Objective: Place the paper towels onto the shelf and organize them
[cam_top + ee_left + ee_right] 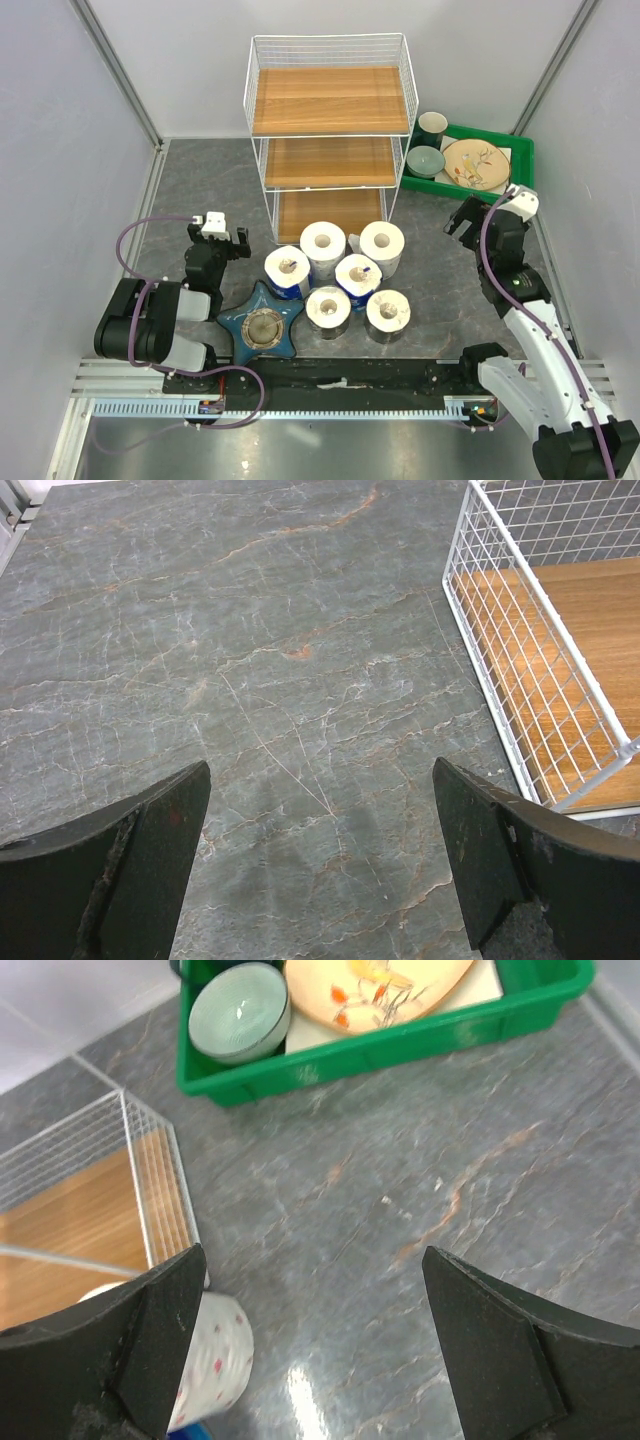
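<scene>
Fingers, left gripper (318, 810) and right gripper (312, 1300): spread wide, empty. Paper towels (323, 241): six rolls, upright, cores vertical, clustered before shelf (330, 100).

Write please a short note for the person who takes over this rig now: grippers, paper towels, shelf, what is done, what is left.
Left gripper: open, empty, over bare table left of the shelf.
Right gripper: open, empty, over the table in front of the green tray.
Paper towels: all six stand on end, clustered on the table in front of the shelf, beside the blue star dish.
Done: nothing; the shelf holds no roll.
Left: put all six rolls on the shelf and order them.
</scene>
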`<state>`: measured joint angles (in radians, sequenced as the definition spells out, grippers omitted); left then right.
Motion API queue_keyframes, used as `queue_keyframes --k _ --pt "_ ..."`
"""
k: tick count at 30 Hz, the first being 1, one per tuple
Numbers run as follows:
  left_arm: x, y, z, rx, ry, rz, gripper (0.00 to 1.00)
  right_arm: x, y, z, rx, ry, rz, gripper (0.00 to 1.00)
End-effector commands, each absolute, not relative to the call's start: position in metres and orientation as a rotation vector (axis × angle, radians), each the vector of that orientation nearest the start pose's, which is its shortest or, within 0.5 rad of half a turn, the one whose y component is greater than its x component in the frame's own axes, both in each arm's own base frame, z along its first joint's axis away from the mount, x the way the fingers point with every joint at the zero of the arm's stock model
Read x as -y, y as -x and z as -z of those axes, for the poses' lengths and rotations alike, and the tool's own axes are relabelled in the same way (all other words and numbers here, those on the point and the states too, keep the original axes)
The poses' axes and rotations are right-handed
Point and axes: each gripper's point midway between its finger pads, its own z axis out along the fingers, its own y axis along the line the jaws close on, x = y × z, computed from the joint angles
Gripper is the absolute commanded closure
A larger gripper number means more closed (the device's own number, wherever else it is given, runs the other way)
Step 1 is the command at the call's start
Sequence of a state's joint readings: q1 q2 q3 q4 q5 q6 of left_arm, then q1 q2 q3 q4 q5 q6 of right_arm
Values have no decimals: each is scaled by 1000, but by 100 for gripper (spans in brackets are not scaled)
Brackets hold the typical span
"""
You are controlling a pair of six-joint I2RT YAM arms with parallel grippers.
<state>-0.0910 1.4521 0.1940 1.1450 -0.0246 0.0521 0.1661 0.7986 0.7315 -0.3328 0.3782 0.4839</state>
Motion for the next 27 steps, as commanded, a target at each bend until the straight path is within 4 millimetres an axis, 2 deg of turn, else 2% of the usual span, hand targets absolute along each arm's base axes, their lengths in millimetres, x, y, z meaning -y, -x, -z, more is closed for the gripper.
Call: queue_keyframes --k 1,7,10,16,21,27 --pt "24 -371 -107 -1635 -70 7 0 -19 -289 -210 -1930 -530 -157 2" --pt "24 -371 -107 -1637 -70 7 1 -24 -284 -185 -1992 -509 -162 2" --pt "23 -371 -107 -1637 -69 6 1 -26 -282 -183 -2004 -499 -171 2" --pt "23 -371 -107 -1635 -70 5 1 -47 -278 -173 -2064 -405 -279 2" --pt "24 -371 -107 -1637 -71 6 1 -46 -269 -160 -2093 -416 -267 2" --pt "24 -371 -107 -1635 -71 6 0 -64 -264 -157 -2111 -418 -341 4"
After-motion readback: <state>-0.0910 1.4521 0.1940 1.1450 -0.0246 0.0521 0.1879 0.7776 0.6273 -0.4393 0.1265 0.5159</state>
